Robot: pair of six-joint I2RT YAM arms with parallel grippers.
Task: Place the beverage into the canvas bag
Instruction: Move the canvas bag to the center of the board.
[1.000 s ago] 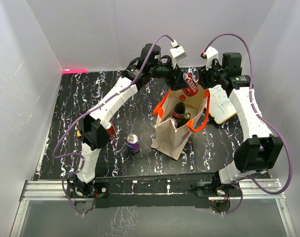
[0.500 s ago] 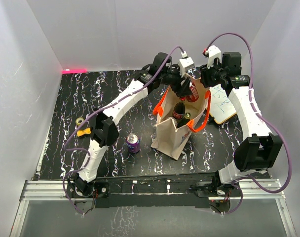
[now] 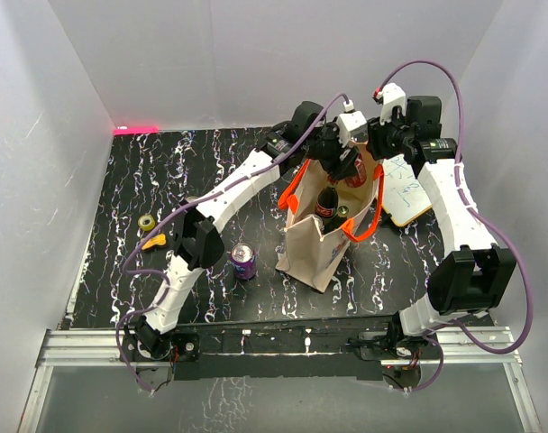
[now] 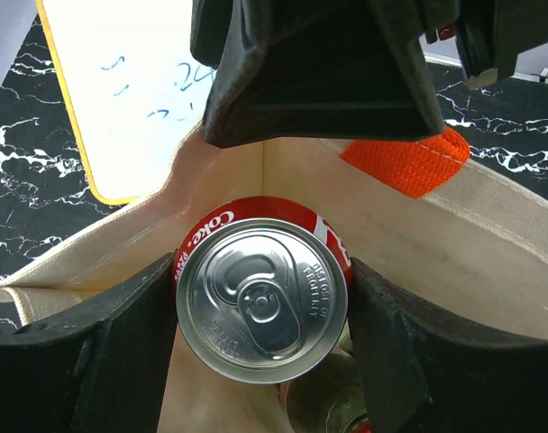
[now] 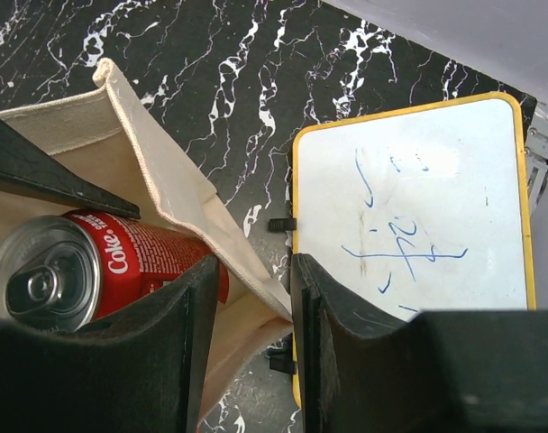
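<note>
The beige canvas bag (image 3: pixel 315 244) with orange handles (image 3: pixel 364 225) stands upright mid-table. My left gripper (image 3: pixel 346 161) is shut on a red Coke can (image 3: pixel 351 170) and holds it in the bag's far mouth. In the left wrist view the can (image 4: pixel 263 298) sits top-up between the fingers (image 4: pixel 121 352), with canvas wall (image 4: pixel 436 234) around it. My right gripper (image 5: pixel 256 307) straddles the bag's far rim (image 5: pixel 166 171), with the can (image 5: pixel 85 262) just inside. A dark bottle (image 3: pixel 328 200) stands in the bag.
A purple can (image 3: pixel 244 262) stands left of the bag. A yellow-framed whiteboard (image 3: pixel 407 191) lies right of the bag, also in the right wrist view (image 5: pixel 409 207). A small roll (image 3: pixel 147 222) and a yellow piece (image 3: pixel 153 242) lie at the far left.
My left arm has stretched further right and carried the Coke can over the bag's far rim and into its mouth. The right arm has held still.
</note>
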